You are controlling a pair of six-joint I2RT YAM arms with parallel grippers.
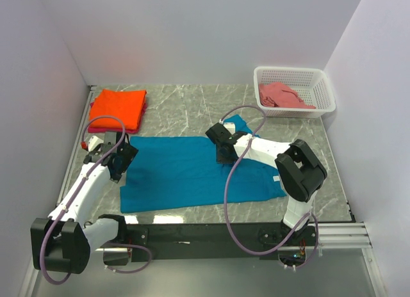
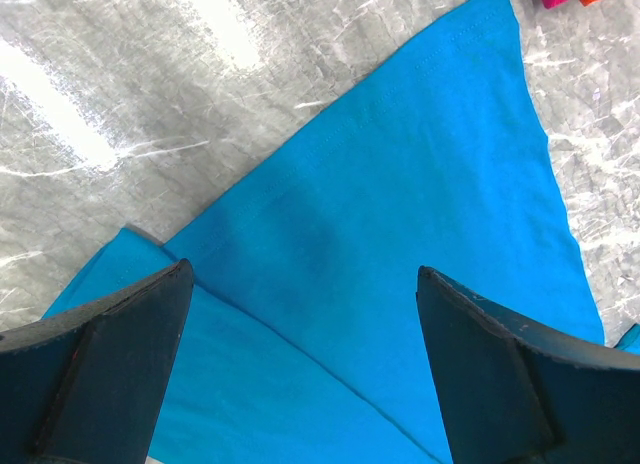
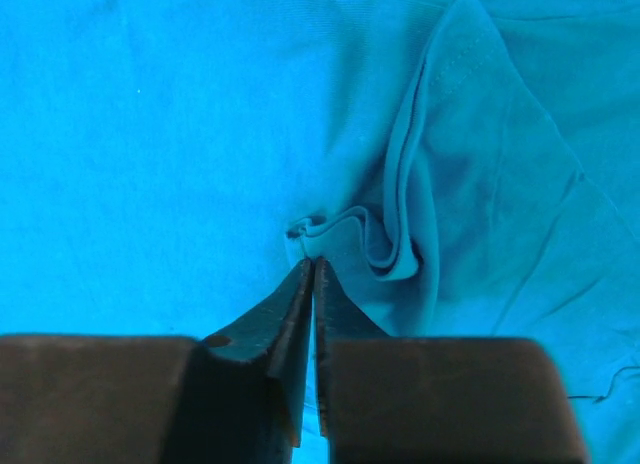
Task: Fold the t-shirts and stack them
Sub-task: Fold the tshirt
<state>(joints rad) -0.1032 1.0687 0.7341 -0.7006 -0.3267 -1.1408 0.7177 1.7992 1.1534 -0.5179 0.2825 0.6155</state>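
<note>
The teal-blue t-shirt [image 1: 186, 172] lies spread flat on the marble table. My left gripper [image 1: 120, 161] is open and empty, hovering over the shirt's left edge; in the left wrist view [image 2: 303, 272] a folded edge of the cloth [image 2: 400, 164] runs between the fingers. My right gripper [image 1: 221, 146] is shut on a bunched fold [image 3: 380, 244] of the teal shirt near its top right; the pinch shows in the right wrist view [image 3: 312, 262]. The orange t-shirt [image 1: 118, 107] lies folded on the magenta one [image 1: 96, 128] at the back left. The salmon-pink t-shirt [image 1: 282, 95] lies in the basket.
A white lattice basket [image 1: 295, 70] stands at the back right corner. White walls close in the table on the left, back and right. Bare marble shows between the orange stack and the basket. A black rail runs along the near edge.
</note>
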